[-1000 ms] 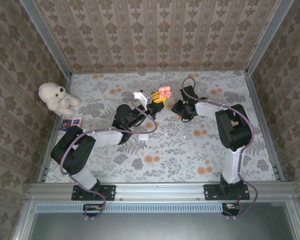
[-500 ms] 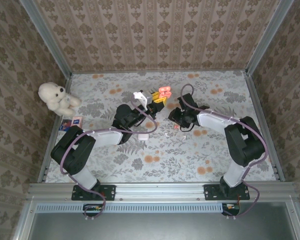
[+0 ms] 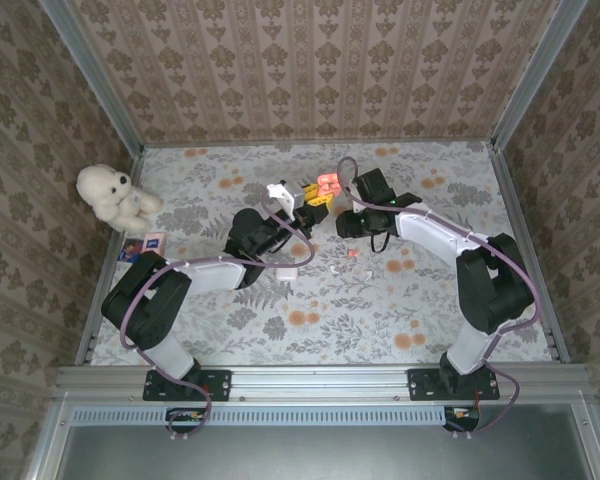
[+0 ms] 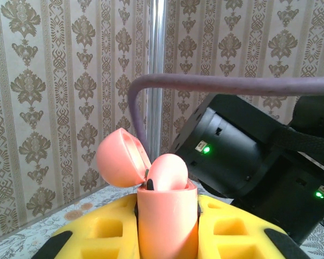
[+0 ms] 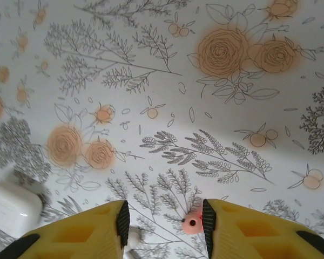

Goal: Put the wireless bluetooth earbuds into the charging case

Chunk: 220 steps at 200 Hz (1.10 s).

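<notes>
One orange case (image 4: 167, 226), one white case (image 3: 287, 270), four earbuds (image 5: 192, 221) (two orange, two white), one teddy (image 3: 110, 195).

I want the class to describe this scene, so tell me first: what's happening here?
The left gripper has its fingers shut on an orange-pink charging case, holding it upright with its lid open. The right gripper points down at the flowered table with its fingers apart. An orange-red earbud shows between them, close to one finger, not clamped. A white case lies on the table nearby.
</notes>
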Available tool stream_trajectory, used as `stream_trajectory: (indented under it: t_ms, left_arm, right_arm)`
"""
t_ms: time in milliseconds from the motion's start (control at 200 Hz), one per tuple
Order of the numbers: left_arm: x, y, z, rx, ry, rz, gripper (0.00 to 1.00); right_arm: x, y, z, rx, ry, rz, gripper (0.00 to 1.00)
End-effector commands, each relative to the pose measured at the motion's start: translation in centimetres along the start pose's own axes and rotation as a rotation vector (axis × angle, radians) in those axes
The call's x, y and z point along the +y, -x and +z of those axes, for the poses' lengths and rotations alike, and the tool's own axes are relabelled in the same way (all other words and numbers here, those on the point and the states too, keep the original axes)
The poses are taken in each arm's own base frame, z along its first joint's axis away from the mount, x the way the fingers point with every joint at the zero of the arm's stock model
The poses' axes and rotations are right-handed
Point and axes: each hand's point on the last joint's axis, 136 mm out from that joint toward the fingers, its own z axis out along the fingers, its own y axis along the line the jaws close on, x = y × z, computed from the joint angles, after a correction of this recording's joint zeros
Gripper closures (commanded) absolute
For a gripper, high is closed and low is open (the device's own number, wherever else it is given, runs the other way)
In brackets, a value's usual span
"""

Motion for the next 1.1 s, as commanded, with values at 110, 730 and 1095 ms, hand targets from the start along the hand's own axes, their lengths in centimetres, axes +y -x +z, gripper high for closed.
stream_trajectory:
  t_ms: [110,730,1095]
  left_arm:
    - [-0.7,1.9,0.2,-0.062,-0.023,0.007,1.0]
    - [-0.6,2.9,0.1,-0.079,-0.014,0.02,1.0]
    - [-0.5,2.9,0.2,-0.081,-0.012,0.018,1.0]
  right_arm:
    - [-0.5,-3.0,2.1,0.159,-0.017,-0.133,0.61]
    - [-0.7,-6.6,5.7,0.283,-0.006,-0.139,0.64]
    - [-1.2,-7.6,6.2,0.32,-0.042,-0.123,0.65]
